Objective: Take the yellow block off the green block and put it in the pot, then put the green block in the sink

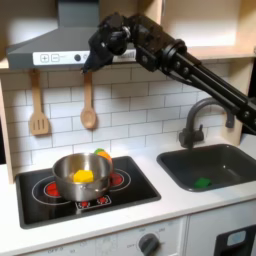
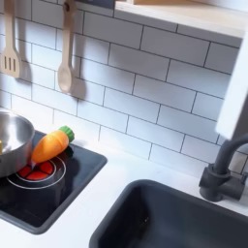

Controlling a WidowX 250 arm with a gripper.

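Pincer (image 1: 84,62) hangs high by the hood; its opening cannot be told. One yellow block (image 1: 84,176) sits in one pot (image 1: 68,170). One green block (image 1: 203,183) lies in the sink (image 1: 236,160).

No legible text, though views are blurry.

The arm (image 1: 175,60) is seen in the first exterior view. It is built of black links throughout, with a matte finish. Blocky, boxy housings are found at the joints, and these are joined by long, narrow segments. A thin black cable is run along the upper link. At its end a bulkier black cluster of parts is formed; finer details are blurred.
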